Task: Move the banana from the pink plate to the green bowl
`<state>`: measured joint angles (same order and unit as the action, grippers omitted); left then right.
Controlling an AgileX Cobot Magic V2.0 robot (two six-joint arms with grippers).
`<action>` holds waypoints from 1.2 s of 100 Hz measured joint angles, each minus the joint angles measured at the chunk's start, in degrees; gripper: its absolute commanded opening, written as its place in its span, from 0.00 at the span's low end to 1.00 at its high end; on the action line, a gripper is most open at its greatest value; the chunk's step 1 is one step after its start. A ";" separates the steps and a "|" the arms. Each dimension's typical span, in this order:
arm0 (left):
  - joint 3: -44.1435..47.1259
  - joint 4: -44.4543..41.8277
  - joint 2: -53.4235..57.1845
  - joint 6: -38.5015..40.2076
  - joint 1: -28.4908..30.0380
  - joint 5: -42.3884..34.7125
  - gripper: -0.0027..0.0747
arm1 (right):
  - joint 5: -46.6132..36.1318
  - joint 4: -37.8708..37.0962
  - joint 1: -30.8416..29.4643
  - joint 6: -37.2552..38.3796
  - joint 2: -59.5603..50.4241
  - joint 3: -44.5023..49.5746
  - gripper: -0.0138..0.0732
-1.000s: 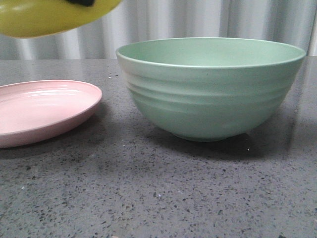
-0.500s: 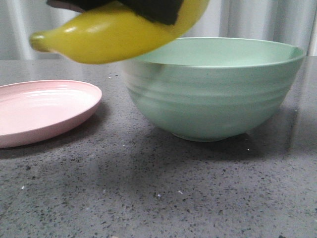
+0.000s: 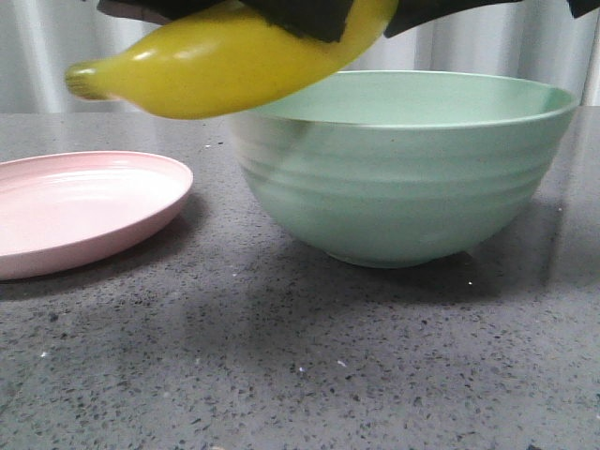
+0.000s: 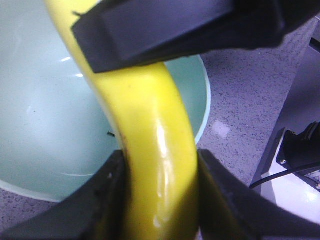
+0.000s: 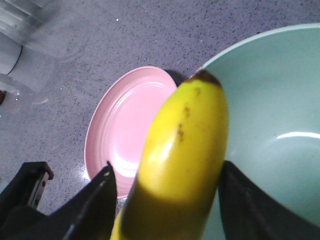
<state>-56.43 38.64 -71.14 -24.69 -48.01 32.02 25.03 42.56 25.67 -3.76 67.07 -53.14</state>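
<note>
- A yellow banana (image 3: 234,61) hangs in the air above the grey speckled worktop (image 3: 281,356), its dark tip pointing toward the pink plate (image 3: 84,211) and its other end over the near-left rim of the green bowl (image 3: 403,178).
- Both arms grip the fruit: the left gripper (image 4: 160,200) is clamped on one stretch of it, jaws pressed to either side of the yellow skin, with the pale mint inside of the bowl below.
- The right gripper (image 5: 165,200) is likewise clamped on the banana, its black jaws against both flanks; past the brown-flecked tip, the plate lies on the worktop beside the bowl.
- In the front view, black gripper parts cover the top of the banana at the upper edge, so the grip itself is cut off there.
- The plate sits at the left, bare, close to the bowl but not touching it.
- The bowl stands upright on its small base at centre right, ridges ringing its outside; what can be seen of its inside holds nothing.
- Pale vertical folds of a curtain (image 3: 487,37) close the background.
</note>
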 measured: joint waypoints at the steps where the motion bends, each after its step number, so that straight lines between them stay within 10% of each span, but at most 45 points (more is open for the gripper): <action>1: 0.00 0.00 0.00 0.00 0.00 0.00 0.06 | 0.00 0.00 0.00 0.00 0.00 0.00 0.58; 29: 0.00 0.08 -0.05 0.00 0.00 0.31 0.10 | -0.48 1.33 0.12 0.00 1.78 -0.02 0.36; 55: 0.00 -0.10 -0.05 -1.05 0.00 -0.18 0.54 | -1.21 2.13 0.12 0.69 1.78 -0.25 0.11; 120: -1.92 0.10 9.66 -1.42 5.48 -0.31 0.54 | -11.53 -5.74 0.12 -2.86 -4.80 -0.25 0.11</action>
<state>-58.35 38.75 -61.47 -26.11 -42.53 31.72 13.50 36.81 25.79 -6.61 62.27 -53.39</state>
